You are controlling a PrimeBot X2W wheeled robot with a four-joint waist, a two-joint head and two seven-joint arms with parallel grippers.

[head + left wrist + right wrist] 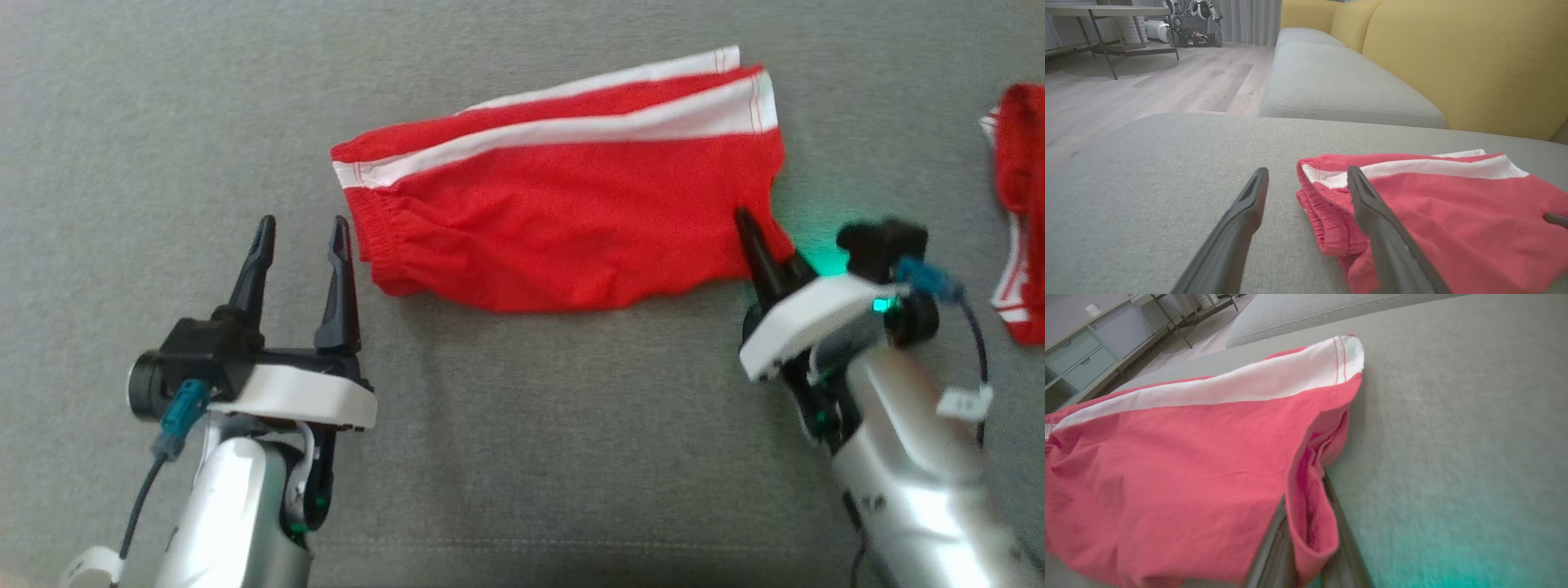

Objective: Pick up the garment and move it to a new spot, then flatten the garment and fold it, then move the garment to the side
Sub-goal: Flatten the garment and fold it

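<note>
1. The red garment (571, 220) lies on the grey sofa seat (522, 457), doubled lengthwise, ahead of both hands.
2. The right hand (767, 245) is clenched on the near corner of the leg hem, with cloth between its fingers.
3. The left hand (302, 224) is released, fingers apart, with the waistband just beside its right finger.
4. Folding seems to be in hand. Next, the right hand should fold the hem end over toward the waistband.
</note>
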